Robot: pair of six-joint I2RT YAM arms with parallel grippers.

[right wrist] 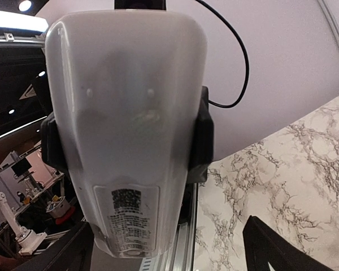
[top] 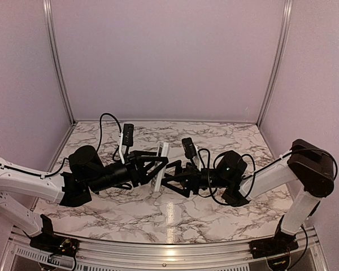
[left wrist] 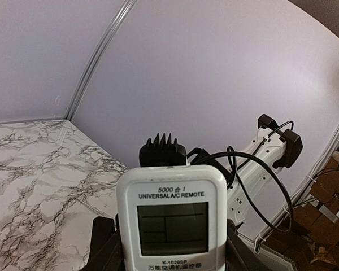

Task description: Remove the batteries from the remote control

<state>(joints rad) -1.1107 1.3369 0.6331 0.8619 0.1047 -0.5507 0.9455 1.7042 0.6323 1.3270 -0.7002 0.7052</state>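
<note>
The white remote control (top: 161, 162) stands upright above the table's middle, between the two arms. My left gripper (top: 156, 167) is shut on its sides. The left wrist view shows the remote's face (left wrist: 170, 195) with its grey display, and my left fingers (left wrist: 101, 248) at both edges. The right wrist view shows its smooth white back (right wrist: 124, 113) with a printed label; no dark recess shows. My right gripper (right wrist: 169, 254) is open, its fingers (right wrist: 282, 248) spread wide at the remote's lower end, and in the top view it (top: 172, 179) sits just right of the remote. The batteries are hidden.
The marble table (top: 175, 217) is enclosed by lilac walls and aluminium posts (top: 59, 62). Black cables (top: 107, 121) loop over both arms. The right arm (left wrist: 260, 164) shows behind the remote in the left wrist view.
</note>
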